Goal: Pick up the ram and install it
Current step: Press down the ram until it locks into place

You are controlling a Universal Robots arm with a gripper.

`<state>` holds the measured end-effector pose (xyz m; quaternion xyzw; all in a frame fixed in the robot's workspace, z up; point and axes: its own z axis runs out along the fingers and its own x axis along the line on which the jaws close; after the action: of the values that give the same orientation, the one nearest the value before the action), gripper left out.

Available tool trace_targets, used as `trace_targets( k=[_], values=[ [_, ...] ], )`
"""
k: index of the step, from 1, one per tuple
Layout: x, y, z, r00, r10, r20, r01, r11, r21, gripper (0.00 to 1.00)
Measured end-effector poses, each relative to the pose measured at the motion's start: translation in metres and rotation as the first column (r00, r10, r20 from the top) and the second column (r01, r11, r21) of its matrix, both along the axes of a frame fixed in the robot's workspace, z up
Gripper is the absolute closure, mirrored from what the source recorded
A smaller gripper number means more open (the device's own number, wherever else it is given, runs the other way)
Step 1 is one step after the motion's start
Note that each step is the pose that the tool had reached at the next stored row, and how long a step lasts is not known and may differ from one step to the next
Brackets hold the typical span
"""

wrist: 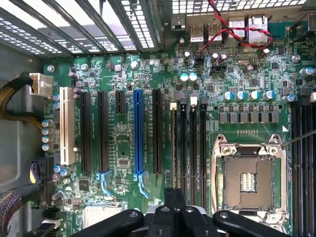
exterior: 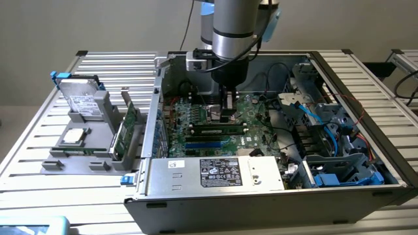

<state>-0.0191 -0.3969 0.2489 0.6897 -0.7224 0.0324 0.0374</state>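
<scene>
While the jaws stand clenched above the motherboard (wrist: 148, 74), ram (exterior: 219, 130) sits slotted, gripper (exterior: 227, 116) just above it

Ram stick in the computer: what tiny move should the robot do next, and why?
Probably a short, gentle press straight down. In the exterior view the ram lies lengthwise on the motherboard, beside the blue expansion slot. The gripper hangs right over it, near its middle. I cannot tell whether they touch or whether the stick is fully seated, so a careful push seems sensible.
</scene>
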Motion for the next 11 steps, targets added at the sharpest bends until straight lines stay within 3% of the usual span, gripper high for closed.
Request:
trace_targets(
  k=[5, 11],
  values=[
    [0.0000, 0.0000, 0.0000, 0.9974, -0.072, 0.0001, 0.072, 0.9974, 0.0000, 0.89],
    [0.0000, 0.0000, 0.0000, 0.9885, -0.151, 0.0001, 0.151, 0.9885, 0.0001, 0.89]
  ],
)
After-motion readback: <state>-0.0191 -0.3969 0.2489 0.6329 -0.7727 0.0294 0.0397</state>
